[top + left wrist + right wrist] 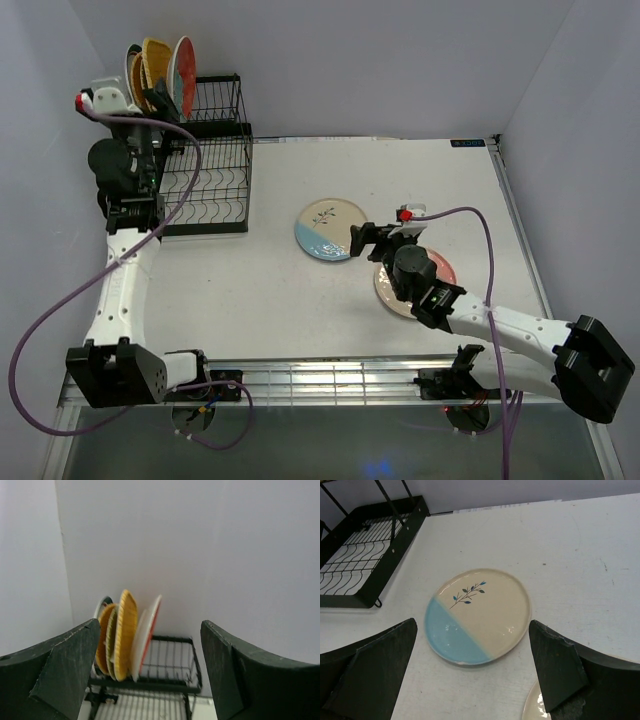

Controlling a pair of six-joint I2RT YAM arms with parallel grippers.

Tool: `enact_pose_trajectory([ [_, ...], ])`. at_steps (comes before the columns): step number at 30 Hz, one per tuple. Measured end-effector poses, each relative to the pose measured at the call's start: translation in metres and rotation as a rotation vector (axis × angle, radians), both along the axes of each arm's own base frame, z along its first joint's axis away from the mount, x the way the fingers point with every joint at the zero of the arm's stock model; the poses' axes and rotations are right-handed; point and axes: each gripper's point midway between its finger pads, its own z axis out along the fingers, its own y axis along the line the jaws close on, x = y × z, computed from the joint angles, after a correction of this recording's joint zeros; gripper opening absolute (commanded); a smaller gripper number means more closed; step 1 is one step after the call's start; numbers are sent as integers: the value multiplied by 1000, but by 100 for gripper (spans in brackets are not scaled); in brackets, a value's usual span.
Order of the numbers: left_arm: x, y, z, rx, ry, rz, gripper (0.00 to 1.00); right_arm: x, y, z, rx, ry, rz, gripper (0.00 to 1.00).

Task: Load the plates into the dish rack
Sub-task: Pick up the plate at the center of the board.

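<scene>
**Right arm lines up on the cream-blue plate; two plates left on the table**

The dish rack (210,170) stands at the far left of the table (260,310). Several plates (160,72) stand on edge in its raised upper basket, leaning together in the far-left corner; the lower slotted section nearer the arms looks bare. Two dishes lie flat on the table. The cream-blue plate (332,229) sits near the middle, well apart from the rack. The cream-pink plate (388,292) lies just to its right and nearer, partly hidden under the right arm.

The left gripper (150,625) hangs high beside the rack, pointed at the racked plates, its fingers (65,670) spread wide with nothing between them. The right gripper (472,621) hovers just right of the cream-blue plate, jaws at full spread and empty; its wrist view frames that plate squarely between the two fingers.

The step in hand appears to be the pickup of the cream-blue plate by the right arm. The plate lies flat, so the next move likely calls for lowering one finger to the near-right rim, getting under the edge and pinching it. The plate is glazed and may slide on the table instead of lifting. After that comes a long carry left to a free slot, with the plate turned on edge.
</scene>
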Motion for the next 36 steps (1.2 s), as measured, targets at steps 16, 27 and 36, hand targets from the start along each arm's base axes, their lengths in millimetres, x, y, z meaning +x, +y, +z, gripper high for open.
enact_pose_trajectory([
  [16,-10,-121,-238,-179,502,-490,98,10,30,-22,-227,57,110,90],
  [27,-28,-146,-296,-168,584,-508,98,10,27,-25,-290,50,118,90],
  [36,-29,-145,-298,-169,568,-501,98,14,29,-37,-364,68,134,90],
])
